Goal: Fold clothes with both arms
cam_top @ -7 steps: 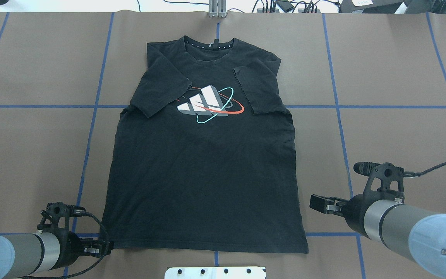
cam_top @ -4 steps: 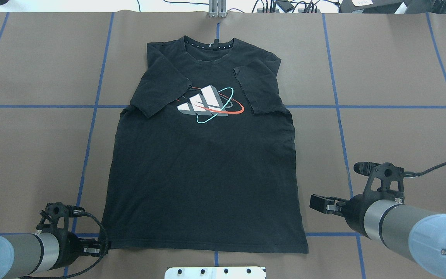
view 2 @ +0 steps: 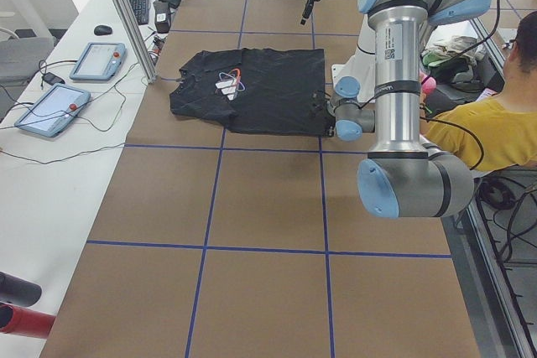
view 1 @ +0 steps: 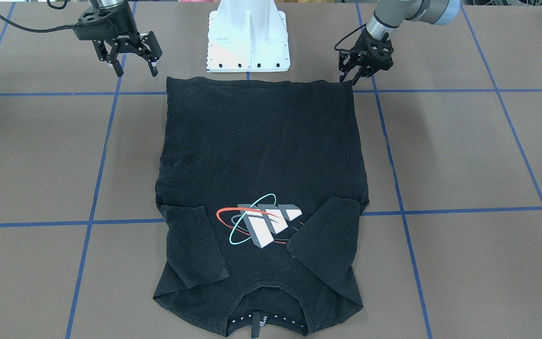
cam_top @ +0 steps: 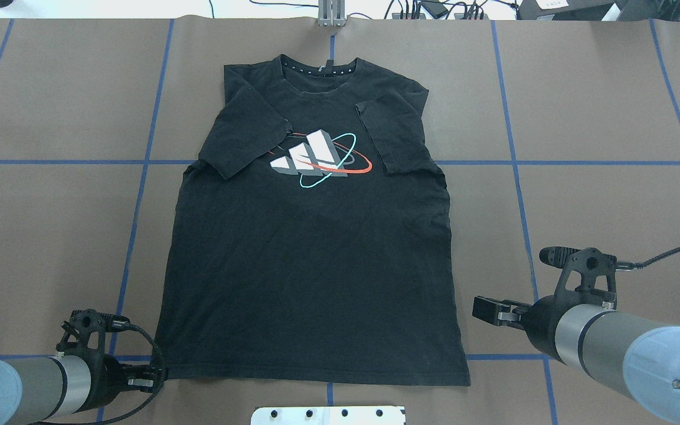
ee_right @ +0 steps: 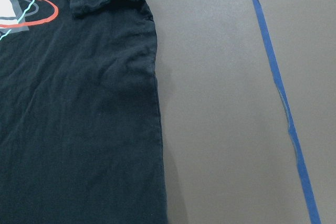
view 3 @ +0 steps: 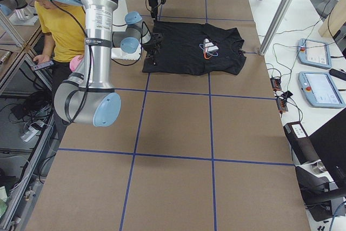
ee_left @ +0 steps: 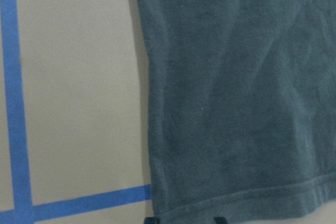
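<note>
My left gripper (view 1: 350, 78) sits low at the hem corner on the white pedestal's (view 1: 247, 37) left, fingers narrowly parted astride the edge. My right gripper (view 1: 137, 73) hovers on the pedestal's other side, jaws wide. The black T-shirt (cam_top: 310, 265) lies flat before the pedestal, sleeves folded inward, graphic up. The left fingertips barely show in the wrist view.

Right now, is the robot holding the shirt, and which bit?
The right gripper is open, holding nothing. The left gripper sits at the T-shirt's bottom hem corner; whether it grips it cannot be told.
</note>
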Controlling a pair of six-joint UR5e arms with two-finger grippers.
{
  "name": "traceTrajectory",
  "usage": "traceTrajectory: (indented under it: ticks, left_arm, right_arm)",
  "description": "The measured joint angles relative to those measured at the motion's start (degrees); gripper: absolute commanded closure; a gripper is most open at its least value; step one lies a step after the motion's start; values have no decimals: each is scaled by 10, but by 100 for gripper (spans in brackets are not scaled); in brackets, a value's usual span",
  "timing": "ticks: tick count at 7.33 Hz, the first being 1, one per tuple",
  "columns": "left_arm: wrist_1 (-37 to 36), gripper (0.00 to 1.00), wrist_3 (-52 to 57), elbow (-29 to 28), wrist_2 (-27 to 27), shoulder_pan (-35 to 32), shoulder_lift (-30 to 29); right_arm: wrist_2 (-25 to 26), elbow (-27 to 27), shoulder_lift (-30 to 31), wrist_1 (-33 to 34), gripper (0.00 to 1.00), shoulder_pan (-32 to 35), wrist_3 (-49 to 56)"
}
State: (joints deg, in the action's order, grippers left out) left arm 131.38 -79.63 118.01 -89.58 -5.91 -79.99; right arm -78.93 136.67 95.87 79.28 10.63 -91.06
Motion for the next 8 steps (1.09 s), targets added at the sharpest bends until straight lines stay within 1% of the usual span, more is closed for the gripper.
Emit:
traceTrajectory:
  ticks: [3, 5, 7, 8]
  left_arm:
    - [0, 55, 0, -1, -1, 1, 0]
    - [-1, 63, 0, -2, -2, 1, 0]
    - [-1, 65, 0, -4, -2, 1, 0]
    - [-1, 68, 0, -4, -2, 2, 0]
  right_arm:
    - [0, 0, 0, 0, 0, 0, 0]
    - [0, 0, -1, 1, 0, 0, 0]
    - [0, 0, -1, 1, 0, 0, 0]
    - [-1, 0, -1, 1, 0, 0, 0]
